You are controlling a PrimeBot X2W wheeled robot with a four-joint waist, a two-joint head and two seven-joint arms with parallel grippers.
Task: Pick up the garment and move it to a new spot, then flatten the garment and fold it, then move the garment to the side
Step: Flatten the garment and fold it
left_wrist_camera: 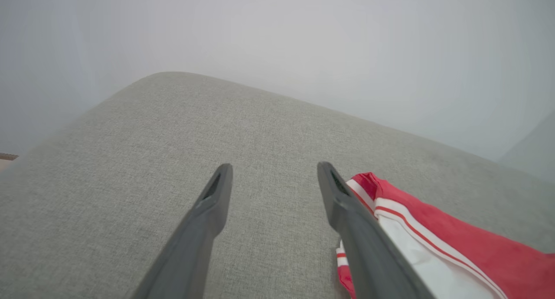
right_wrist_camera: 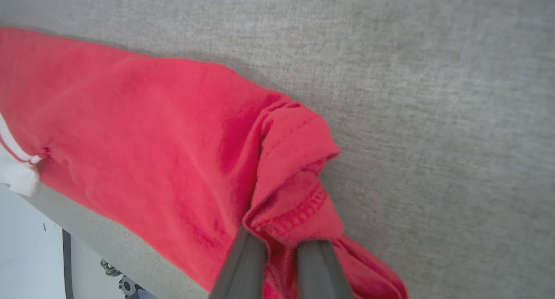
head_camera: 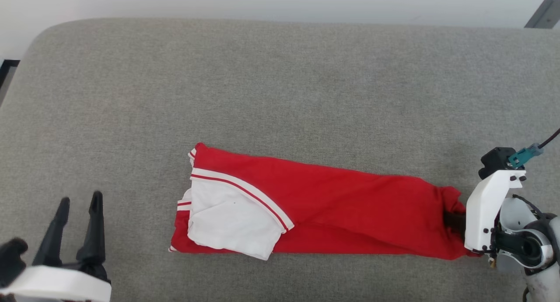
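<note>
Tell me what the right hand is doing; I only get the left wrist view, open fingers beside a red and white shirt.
Observer: The right hand is shut on the bunched hem end of the red jersey shirt with white sleeves.
Operator: Is the shirt spread flat?
Observer: No, it lies folded into a long strip on the grey fabric cushion, a white sleeve folded over the end nearer the left hand.
</note>
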